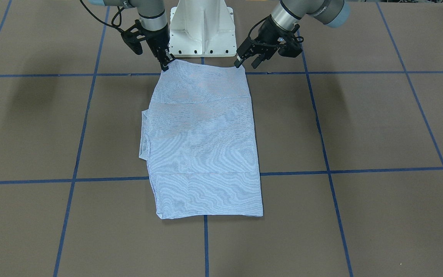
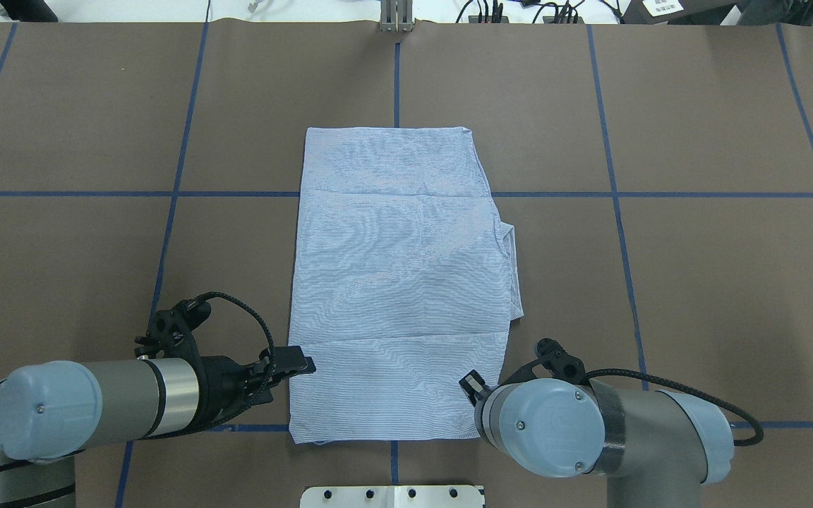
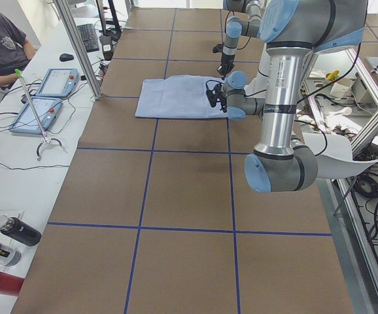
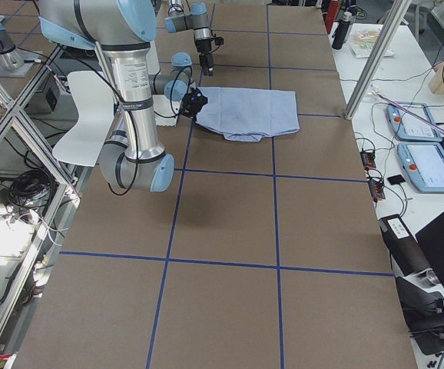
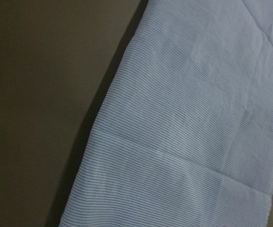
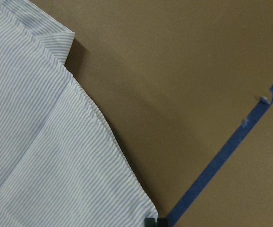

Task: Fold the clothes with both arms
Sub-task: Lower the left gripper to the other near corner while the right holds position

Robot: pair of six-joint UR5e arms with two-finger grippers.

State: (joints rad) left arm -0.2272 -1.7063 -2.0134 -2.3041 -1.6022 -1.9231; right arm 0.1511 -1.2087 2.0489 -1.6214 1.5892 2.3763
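Note:
The light blue striped shirt (image 1: pixel 202 138) lies flat on the brown table, folded into a long rectangle with a small flap sticking out on one long side (image 2: pixel 509 240). My left gripper (image 1: pixel 239 62) is at the shirt's near left corner (image 2: pixel 302 365), its fingers wide apart and holding nothing. My right gripper (image 1: pixel 165 66) is at the near right corner, mostly hidden under its wrist in the overhead view (image 2: pixel 473 383), and looks shut. The left wrist view shows the shirt's edge (image 5: pixel 198 118). The right wrist view shows the shirt's edge (image 6: pixel 32 142) and a black fingertip (image 6: pixel 151 221).
The white pedestal base (image 1: pixel 202 27) stands just behind the shirt's near hem. Blue tape lines (image 2: pixel 396 85) cross the table. In the left side view an operator (image 3: pixel 2 46), two tablets (image 3: pixel 51 82) and bottles (image 3: pixel 16 229) are at a white side table.

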